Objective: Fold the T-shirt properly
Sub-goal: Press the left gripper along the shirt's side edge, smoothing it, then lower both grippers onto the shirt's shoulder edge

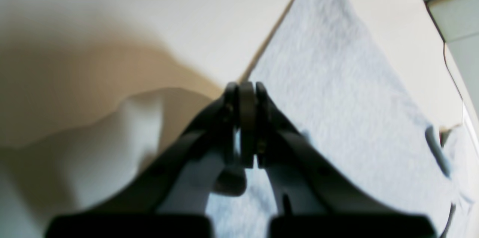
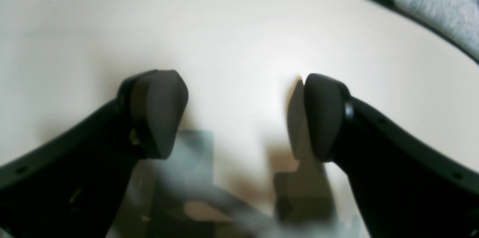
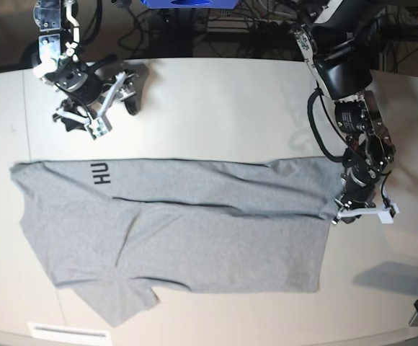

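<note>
T-shirt (image 3: 187, 231) lay spread across table (image 3: 230, 108), upper strip folded over, left gripper (image 3: 344, 209) pinched together on its right edge, right gripper (image 3: 101, 90) gaped wide over bare tabletop beyond the shirt's top edge

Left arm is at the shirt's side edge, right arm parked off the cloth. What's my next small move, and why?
Probably open the left gripper at the T-shirt's right edge, letting go of any cloth it holds. Its jaws look shut at the cloth's edge, though whether fabric is pinched isn't clear. The right gripper stands open over bare table, holding nothing.
</note>
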`<state>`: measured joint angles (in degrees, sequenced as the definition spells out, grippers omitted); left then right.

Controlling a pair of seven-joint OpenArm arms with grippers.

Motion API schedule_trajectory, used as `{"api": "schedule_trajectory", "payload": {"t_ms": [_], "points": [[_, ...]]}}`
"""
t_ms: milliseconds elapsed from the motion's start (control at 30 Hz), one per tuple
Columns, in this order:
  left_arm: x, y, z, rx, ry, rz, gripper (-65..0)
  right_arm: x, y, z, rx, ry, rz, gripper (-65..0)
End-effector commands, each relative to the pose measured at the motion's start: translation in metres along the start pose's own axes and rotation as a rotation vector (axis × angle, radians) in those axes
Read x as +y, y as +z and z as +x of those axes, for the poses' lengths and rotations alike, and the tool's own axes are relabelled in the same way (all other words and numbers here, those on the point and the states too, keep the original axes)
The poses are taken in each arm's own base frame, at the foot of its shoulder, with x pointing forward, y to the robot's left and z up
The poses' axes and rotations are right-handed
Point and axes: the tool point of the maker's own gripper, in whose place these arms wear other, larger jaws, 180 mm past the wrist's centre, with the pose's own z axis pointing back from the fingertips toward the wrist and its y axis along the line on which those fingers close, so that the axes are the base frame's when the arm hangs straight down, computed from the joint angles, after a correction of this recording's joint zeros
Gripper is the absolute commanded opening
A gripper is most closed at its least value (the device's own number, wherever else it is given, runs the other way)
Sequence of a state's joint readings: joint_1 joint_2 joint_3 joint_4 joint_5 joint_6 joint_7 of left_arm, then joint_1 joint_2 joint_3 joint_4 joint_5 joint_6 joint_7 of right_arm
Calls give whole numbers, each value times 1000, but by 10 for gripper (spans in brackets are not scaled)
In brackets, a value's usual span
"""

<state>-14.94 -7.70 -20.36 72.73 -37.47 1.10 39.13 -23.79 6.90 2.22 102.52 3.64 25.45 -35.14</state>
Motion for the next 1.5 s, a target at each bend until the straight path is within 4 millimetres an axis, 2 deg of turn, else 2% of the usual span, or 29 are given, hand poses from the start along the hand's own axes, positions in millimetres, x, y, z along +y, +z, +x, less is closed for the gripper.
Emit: {"api": "schedule_trajectory", "payload": {"t_ms": [0,167,400,800,867,1033,1133,1200,1267,1333,1467], "points": [[-10,1,23,-62,-12,-28,-650,-2,2,-42,187,37,-20,-157],[-17,-3,26,-61,-13,-38,-650,-3,2,-42,187,38,-21,-157],[-13,-21,18,-9,-10,-5,-650,-3,2,-42,187,38,-21,-157],[-4,-21,22,-13,-82,35,-650,-1,1,-42,186,37,-17,-157],[-8,-21,22,-7,-116,28,-595,-1,1,-42,186,37,-17,-157],[-12,-21,22,-7,-135,19,-292,-1,1,-42,186,37,-17,-157],[-18,-19,29,-29,-137,8,-175,-1,1,-42,186,37,-17,-157],[-27,-12,43,-71,-150,-14,-141,-1,2,-42,185,38,-17,-157],[-30,0,47,-100,-174,-27,-144,-1,3,-40,179,38,-19,-157],[-41,20,52,-150,-216,-58,-146,-4,5,-30,140,41,-31,-157],[-41,52,35,-178,-264,-74,-146,-3,18,1,15,66,-49,-157]]}}
